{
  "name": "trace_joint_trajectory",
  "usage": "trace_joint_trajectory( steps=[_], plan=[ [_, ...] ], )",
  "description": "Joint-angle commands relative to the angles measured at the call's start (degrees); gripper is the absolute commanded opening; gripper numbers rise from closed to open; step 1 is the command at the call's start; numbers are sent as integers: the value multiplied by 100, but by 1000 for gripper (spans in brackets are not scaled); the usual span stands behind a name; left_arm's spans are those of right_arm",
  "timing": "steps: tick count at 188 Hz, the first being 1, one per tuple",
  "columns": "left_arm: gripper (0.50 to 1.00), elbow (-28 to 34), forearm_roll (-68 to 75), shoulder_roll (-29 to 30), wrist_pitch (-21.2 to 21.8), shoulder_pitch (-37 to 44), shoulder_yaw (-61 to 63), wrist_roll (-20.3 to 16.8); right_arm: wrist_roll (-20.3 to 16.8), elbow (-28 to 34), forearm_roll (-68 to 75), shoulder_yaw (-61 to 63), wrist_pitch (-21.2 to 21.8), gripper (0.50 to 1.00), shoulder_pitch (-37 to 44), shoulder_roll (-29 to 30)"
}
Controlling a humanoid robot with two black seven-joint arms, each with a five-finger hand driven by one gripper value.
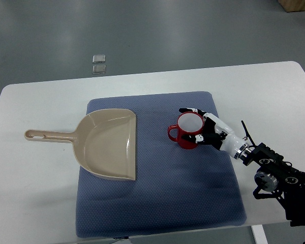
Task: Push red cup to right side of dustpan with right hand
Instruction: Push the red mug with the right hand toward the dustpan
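Right hand [206, 127] cupped loosely against the cup's [188, 131] right side, fingers touching rim and wall, not clearly gripping. Cup upright on blue mat [157, 203], right of the dustpan [109, 145], apart.

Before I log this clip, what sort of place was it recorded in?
Probably a robot lab or test room: a plain white table on bare grey floor, with a blue-grey textured mat staging a beige plastic dustpan and red ceramic cup at the right hand.
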Motion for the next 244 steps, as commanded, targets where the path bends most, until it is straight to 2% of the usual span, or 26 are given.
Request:
trace_joint_trajectory(
  steps=[1, 244],
  plan=[
    [1000, 0, 0, 0, 0, 1, 0, 0, 0, 9, 9, -10, 0, 930, -3, 49],
    [1000, 0, 0, 0, 0, 1, 0, 0, 0, 79, -53, -309, -114, 926, -3, 568]
  ],
)
